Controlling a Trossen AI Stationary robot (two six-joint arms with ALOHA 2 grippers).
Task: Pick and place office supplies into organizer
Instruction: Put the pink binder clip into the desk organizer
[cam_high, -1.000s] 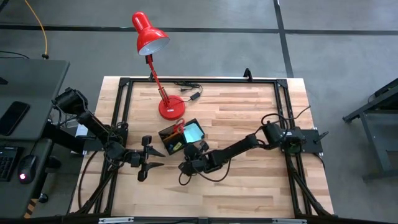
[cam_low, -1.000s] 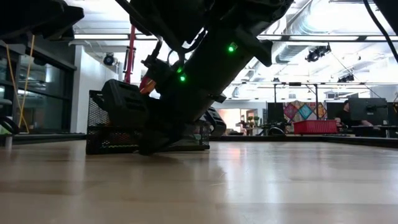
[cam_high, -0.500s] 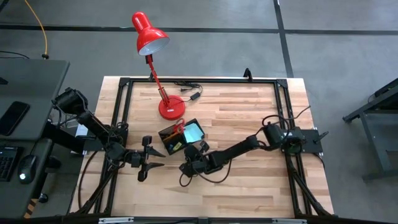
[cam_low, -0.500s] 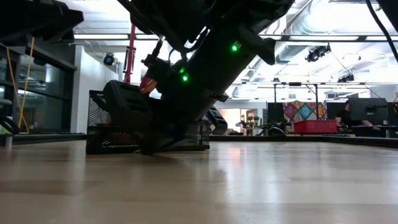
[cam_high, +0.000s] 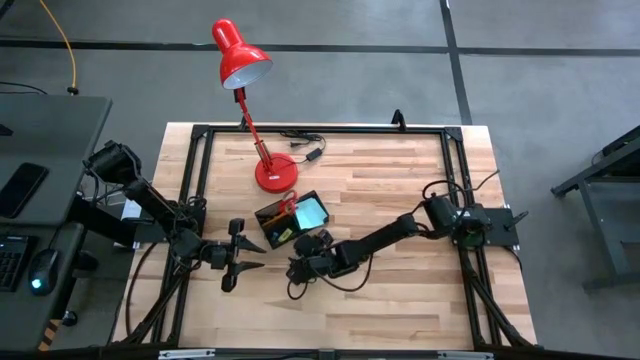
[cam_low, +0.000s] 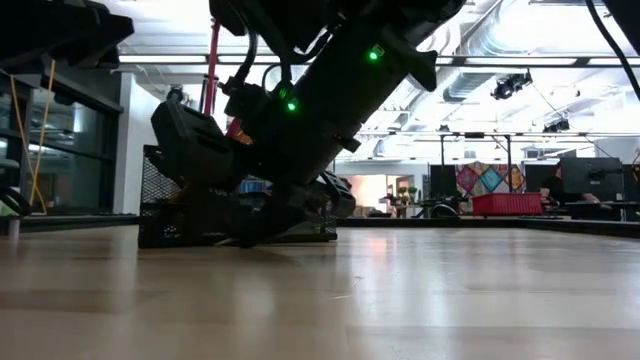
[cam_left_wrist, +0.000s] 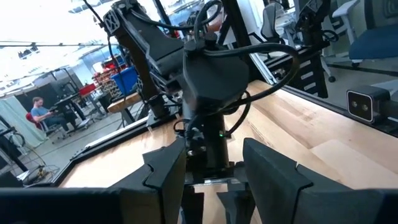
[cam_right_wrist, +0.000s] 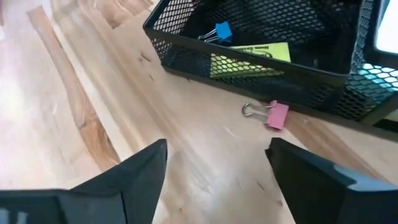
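- The right gripper (cam_right_wrist: 214, 168) stood wide open and empty above bare wood, just short of the organizer (cam_right_wrist: 186, 57).
- A pink binder clip (cam_right_wrist: 268, 114) lay on the table just outside the mesh wall — not inside.
- A blue clip (cam_right_wrist: 221, 31) and a yellow pad (cam_right_wrist: 249, 59) sat inside.
- The left gripper (cam_high: 237, 256) waited apart, fingers parted — open board lay around it.

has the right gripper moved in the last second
Yes. In the low view the right gripper has shifted slightly across the wooden table, against the black mesh organizer behind it, and stands open.
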